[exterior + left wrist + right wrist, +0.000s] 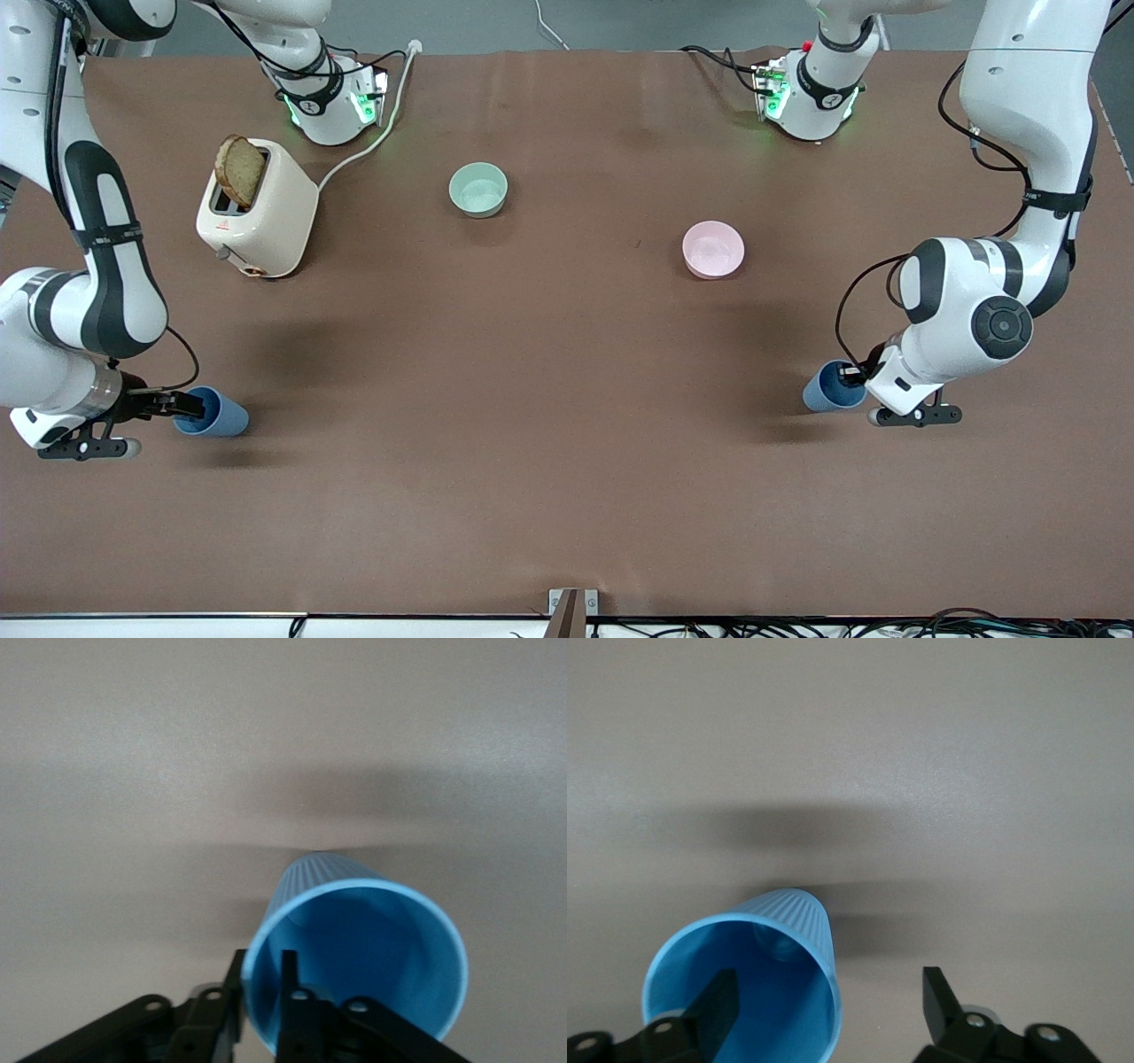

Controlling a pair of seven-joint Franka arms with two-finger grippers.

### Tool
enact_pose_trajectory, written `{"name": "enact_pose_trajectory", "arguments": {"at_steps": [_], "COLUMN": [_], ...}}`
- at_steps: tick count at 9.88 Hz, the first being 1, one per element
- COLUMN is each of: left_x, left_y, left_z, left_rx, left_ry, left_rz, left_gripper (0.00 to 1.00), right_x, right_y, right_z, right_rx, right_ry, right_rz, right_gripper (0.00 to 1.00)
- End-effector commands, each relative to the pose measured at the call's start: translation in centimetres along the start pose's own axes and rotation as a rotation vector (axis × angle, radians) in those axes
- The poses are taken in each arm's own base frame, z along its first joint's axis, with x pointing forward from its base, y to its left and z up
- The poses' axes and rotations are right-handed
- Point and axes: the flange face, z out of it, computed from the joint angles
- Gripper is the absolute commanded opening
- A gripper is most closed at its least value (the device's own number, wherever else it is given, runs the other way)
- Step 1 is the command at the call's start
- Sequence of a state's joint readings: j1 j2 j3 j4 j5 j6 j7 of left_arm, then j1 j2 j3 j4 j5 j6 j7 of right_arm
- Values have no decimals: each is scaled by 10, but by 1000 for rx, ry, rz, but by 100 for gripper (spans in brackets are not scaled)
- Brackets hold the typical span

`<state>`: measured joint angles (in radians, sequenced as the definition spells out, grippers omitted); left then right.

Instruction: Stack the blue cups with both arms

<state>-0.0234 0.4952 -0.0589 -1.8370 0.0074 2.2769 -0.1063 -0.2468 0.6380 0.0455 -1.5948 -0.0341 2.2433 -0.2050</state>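
Two blue cups stand upright near the table's two ends. One blue cup (215,414) is at the right arm's end. My right gripper (190,405) is open over its rim. In the right wrist view one finger (716,1008) is inside the cup (780,930) and the other finger (940,997) is outside, well apart from the wall. The other blue cup (826,389) is at the left arm's end. My left gripper (852,375) is closing on its rim. In the left wrist view the fingers (287,979) straddle the wall of the cup (372,939).
A cream toaster (257,211) with a bread slice (239,170) stands toward the right arm's end, and its white cable (372,142) runs to the base. A mint-green bowl (478,190) and a pale pink bowl (713,249) sit farther from the front camera than the cups.
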Motion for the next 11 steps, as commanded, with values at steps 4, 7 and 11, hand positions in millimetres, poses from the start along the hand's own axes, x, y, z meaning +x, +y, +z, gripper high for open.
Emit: {"name": "enact_pose_trajectory", "arguments": {"at_steps": [4, 7, 11], "left_x": [-2, -42, -101], "left_y": [111, 275, 415], "left_z": [-36, -60, -6], "left_rx": [-155, -251, -233], "left_ry": [32, -10, -109], "left_rz": [-203, -400, -566], "left_gripper": [0, 0, 1], "right_x": [-2, 3, 4], "right_y": [4, -4, -45], "right_z": [11, -10, -126], "right_rx": [-9, -7, 87], "right_ry": [0, -7, 67], "right_rz": [-9, -15, 98], "right_gripper": [0, 0, 0]}}
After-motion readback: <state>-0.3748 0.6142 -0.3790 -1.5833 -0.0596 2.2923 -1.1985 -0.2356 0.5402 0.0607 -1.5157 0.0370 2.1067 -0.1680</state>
